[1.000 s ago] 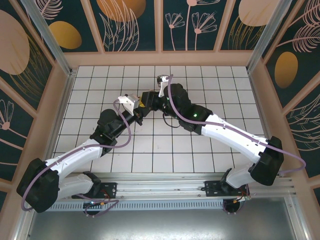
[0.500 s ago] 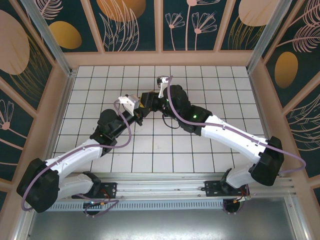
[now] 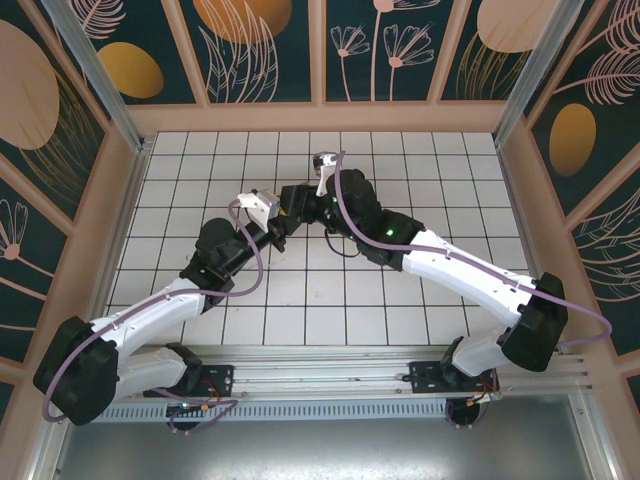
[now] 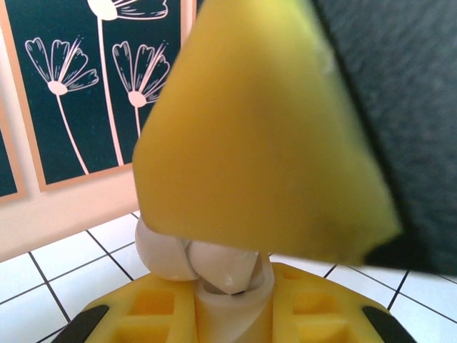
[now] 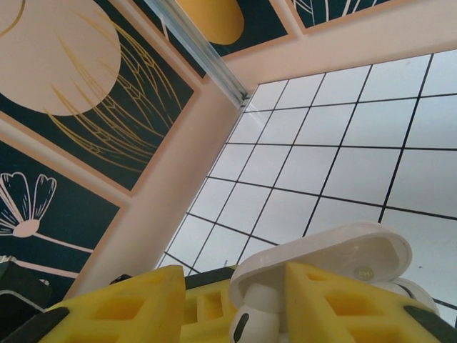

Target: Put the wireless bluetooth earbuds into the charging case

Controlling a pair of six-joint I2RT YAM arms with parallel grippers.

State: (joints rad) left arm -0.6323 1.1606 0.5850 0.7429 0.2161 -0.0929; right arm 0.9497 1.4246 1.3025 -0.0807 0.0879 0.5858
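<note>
Near table [image 3: 420, 170] centre, a shade toward 12 o'clock, both grippers meet nose to nose

Left gripper [image 4: 230, 314]: clenched on a pale rounded body, judged to be the charging case [image 5: 335, 246], lid up

Right gripper [image 5: 235, 307]: white earbud [image 5: 251, 330] sits between its yellow fingers at 6 o'clock of the right wrist view, just beside the case; whether the fingers press it cannot be told

Risks:
- If the bud is not seated in its well on release, it could drop to the tiles and roll off
- The right arm's pad [image 4: 250, 143] hangs close over the case; it could knock the lid or lever the case out of the left grip

Surroundings: white tiles with dark grid lines; patterned wall [image 3: 260, 50] at 12 o'clock, well apart

Obstruction: the fingers themselves hide the wells
</note>
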